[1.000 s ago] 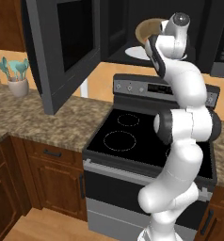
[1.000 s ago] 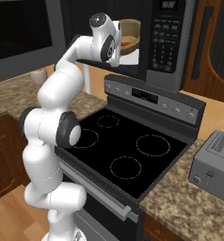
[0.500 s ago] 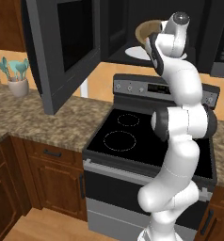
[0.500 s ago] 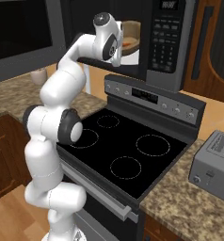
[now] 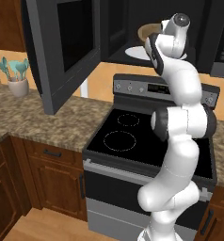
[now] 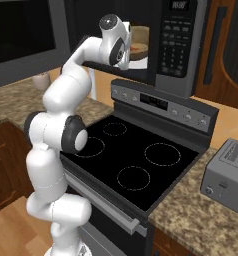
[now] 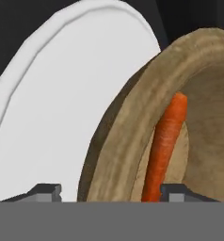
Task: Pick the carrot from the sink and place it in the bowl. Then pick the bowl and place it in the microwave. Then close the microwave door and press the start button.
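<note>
The two dark fingertips (image 7: 45, 190) are seen spread apart at the bottom of the hand view, one on each side of the rim of the bowl (image 7: 132, 136); whether the rim is actually touched cannot be told. The gripper (image 7: 109, 192) is thus straddling the bowl's wall. The carrot (image 7: 164, 146) is leaned against the inner wall of the bowl, its tip just below the rim. The bowl is set on the white turntable plate (image 7: 62, 94), with a wide bare part of the plate left beside it. In the base views the bowl (image 6: 139, 42) is seen inside the microwave (image 6: 183, 45), set back from the front edge of the opening. The microwave door (image 5: 62, 47) is swung wide open to the left, leaving the opening clear above the stove (image 5: 147, 141).
</note>
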Motion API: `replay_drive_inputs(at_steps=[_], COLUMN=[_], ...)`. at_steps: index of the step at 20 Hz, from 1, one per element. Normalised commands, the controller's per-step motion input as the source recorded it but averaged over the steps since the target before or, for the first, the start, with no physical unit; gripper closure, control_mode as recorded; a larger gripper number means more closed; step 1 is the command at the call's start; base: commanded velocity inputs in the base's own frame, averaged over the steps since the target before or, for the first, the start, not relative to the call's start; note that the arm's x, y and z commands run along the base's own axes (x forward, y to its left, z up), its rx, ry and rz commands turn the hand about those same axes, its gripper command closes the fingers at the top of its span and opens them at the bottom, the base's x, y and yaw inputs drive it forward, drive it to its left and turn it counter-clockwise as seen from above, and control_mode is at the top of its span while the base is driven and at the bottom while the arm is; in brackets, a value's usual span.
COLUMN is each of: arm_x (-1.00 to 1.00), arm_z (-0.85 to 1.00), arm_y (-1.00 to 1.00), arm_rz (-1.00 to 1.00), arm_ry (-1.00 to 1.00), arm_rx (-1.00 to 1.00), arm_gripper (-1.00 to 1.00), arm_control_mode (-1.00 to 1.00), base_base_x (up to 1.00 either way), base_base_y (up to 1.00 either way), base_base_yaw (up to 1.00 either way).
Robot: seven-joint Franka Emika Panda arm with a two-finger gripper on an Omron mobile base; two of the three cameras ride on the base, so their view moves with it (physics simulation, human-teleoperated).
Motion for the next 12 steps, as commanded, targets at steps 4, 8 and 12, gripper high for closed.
replay_drive_inputs(at_steps=[4,8,12], arm_x=[0.0,-0.22,-0.93], arm_z=[-0.03,0.0,0.08], arm_y=[0.05,0.25,0.32], arm_rz=[0.0,0.01,0.0], arm_ry=[-0.33,-0.59,-0.44], arm_rx=[-0.01,-0.02,0.0], arm_gripper=[-1.0,-1.0,-1.0], arm_control_mode=[-1.0,-1.0,-1.0], base_base_x=[0.0,0.0,0.0], base_base_y=[0.0,0.0,0.0], base_base_yaw=[0.0,0.0,0.0])
